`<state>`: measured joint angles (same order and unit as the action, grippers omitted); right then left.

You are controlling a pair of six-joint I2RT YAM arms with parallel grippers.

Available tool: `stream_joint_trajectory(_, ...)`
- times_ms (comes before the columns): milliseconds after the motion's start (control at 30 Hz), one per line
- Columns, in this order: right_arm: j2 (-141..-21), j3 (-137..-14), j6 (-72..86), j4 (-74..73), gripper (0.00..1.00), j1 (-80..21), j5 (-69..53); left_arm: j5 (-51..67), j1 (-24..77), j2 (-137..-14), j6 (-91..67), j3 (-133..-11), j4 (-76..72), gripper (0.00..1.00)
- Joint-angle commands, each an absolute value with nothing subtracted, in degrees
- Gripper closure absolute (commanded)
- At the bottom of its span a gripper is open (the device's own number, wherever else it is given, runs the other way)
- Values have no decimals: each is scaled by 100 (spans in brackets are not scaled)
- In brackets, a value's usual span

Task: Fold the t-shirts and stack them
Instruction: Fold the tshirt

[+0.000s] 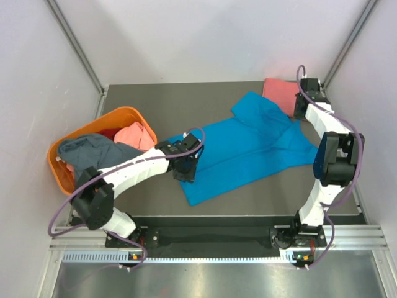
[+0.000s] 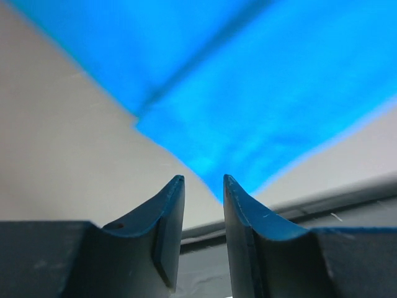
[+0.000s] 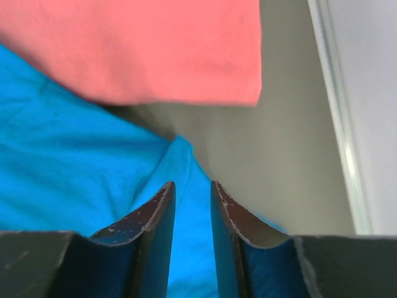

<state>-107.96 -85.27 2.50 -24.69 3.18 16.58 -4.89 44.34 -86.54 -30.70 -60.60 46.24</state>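
Bright blue cloth fills the middle of a dark grey counter (image 1: 186,105): a bright blue t-shirt (image 1: 248,146) is spread flat and unfolded, its collar end pointing toward 2 o'clock and its hem toward 8 o'clock. A folded salmon-pink t-shirt (image 1: 279,93) is seen as a small rectangle in the counter's corner at 1 o'clock, just beside the blue shirt's sleeve. At 9 o'clock an orange basket (image 1: 118,113) is placed at the counter's edge; a crumpled grey-blue t-shirt (image 1: 93,149) is draped over its near rim, and a loose salmon-pink t-shirt (image 1: 136,135) is bundled inside it.

The left gripper (image 1: 185,167) is positioned at the blue shirt's 8 o'clock edge. In its wrist view the left gripper (image 2: 203,179) is shown with its jaws parted and nothing between them, a corner of blue cloth lying just ahead.

The right gripper (image 1: 301,112) is positioned at the blue shirt's 2 o'clock sleeve, beside the folded pink shirt. In its wrist view the right gripper (image 3: 192,184) is shown with its jaws slightly parted, blue cloth visible beneath the gap and nothing seen pinched.
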Motion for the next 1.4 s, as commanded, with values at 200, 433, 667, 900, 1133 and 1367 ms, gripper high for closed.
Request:
stream_joint_trajectory(200,-9694,-7436,1793,-3348,70,1265,923,939,4992,-8533,-3014,-5425,3017,69)
stream_joint_trajectory(433,-9932,-7190,2039,-3287,73,1722,738,378,5018,-9193,-3208,-5327,3366,72)
stream_joint_trajectory(667,-9984,-6873,2312,-2980,71,1810,878,53,5054,-8904,-3630,-4597,3401,72)
stream_joint_trajectory(900,-10107,-6364,2320,-2444,70,1854,1301,-457,5080,-8719,-3849,-4210,3665,72)
stream_joint_trajectory(1133,-10125,-6275,2215,-2400,88,1846,1801,-1282,5106,-8964,-4139,-4526,4368,72)
stream_joint_trajectory(1367,-9871,-6293,2022,-2741,100,1688,2284,-1784,5273,-9079,-4464,-4711,4842,72)
